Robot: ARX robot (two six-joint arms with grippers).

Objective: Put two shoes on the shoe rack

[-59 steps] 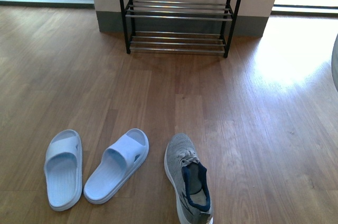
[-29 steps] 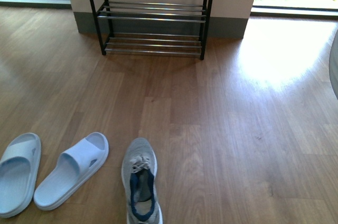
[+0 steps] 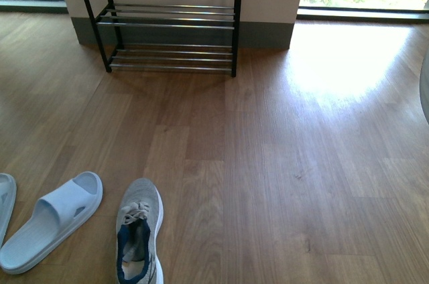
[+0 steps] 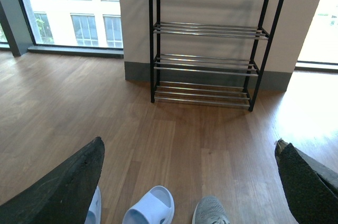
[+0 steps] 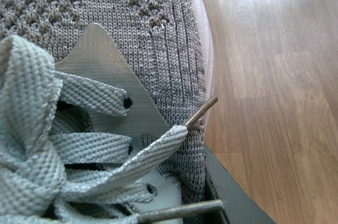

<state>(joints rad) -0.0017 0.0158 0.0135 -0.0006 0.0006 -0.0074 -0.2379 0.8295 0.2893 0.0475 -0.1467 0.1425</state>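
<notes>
finding one: the left gripper (image 4: 188, 145) hangs above the floor with its fingers spread wide and nothing between them.

finding two: the right gripper (image 5: 232, 198) shows only one dark edge. it lies against the pale sole of a grey knit sneaker (image 5: 121, 34) that fills its wrist view. you cannot tell from this whether the jaws pinch that shoe or merely sit beside it, though it looks held.

position of stock: the other sneaker (image 3: 139, 237) lies on the wooden floor (image 3: 288, 163) at the lower edge of the front view. its toe points toward the shoe rack (image 3: 167, 25), which is well apart from it. a light-blue slide (image 3: 52, 229) lies just beside it on the robot's left, and a sliver of a second slide (image 3: 3, 197) shows at the frame edge. no shoe is on the rack yet.

handling: judge the sneakers light, with a soft knit upper that will collapse under pressure. the loose laces (image 5: 58, 145) may snag on the rods. take hold at the heel collar or across the firm sole sidewall, not the toe mesh. the slides look moulded, springy and a little slick, so grip them across the strap. the rod shelves have gaps, so set each sole flat across several rods.
</notes>
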